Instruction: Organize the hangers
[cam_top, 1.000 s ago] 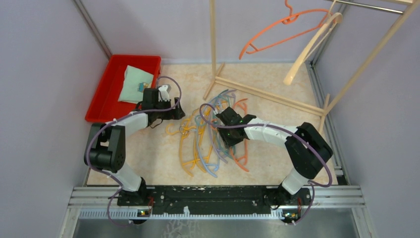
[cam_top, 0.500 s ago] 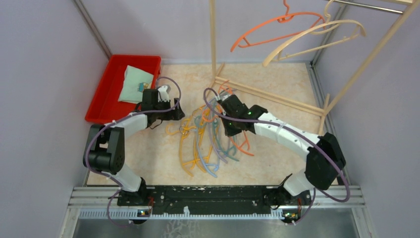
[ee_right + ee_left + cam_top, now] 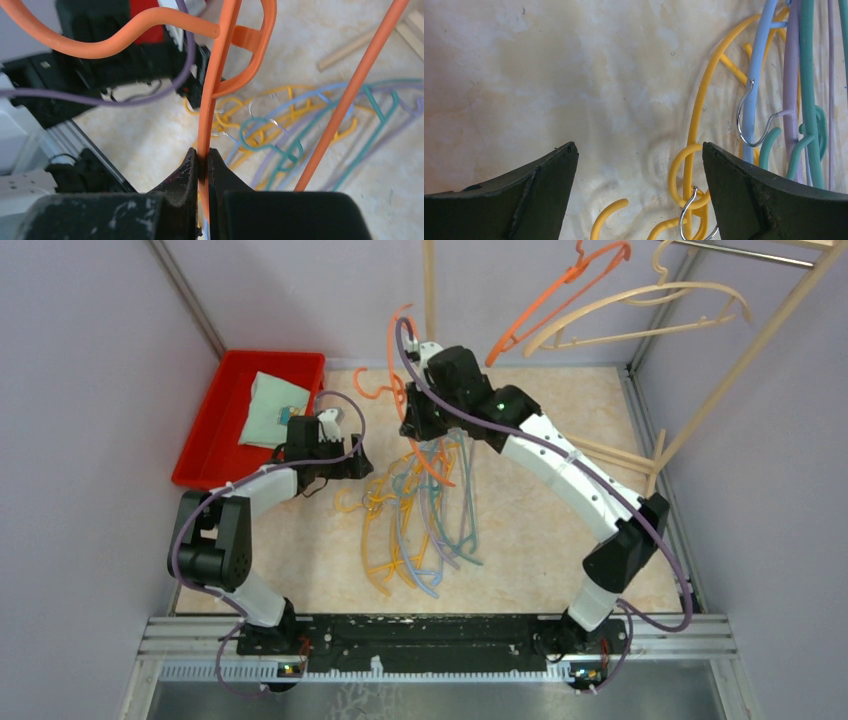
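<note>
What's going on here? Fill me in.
The right gripper is shut on an orange hanger and holds it up above the pile of hangers on the table, close to the wooden rack. The left gripper hovers open, low beside the yellow hangers, holding nothing. A second orange hanger and a beige hanger already hang up at the rack.

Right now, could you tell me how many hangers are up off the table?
3. An orange hanger and a beige hanger hang at the rack; a second orange hanger is clamped in the right fingers. The rest lie in a pile on the table.
</note>
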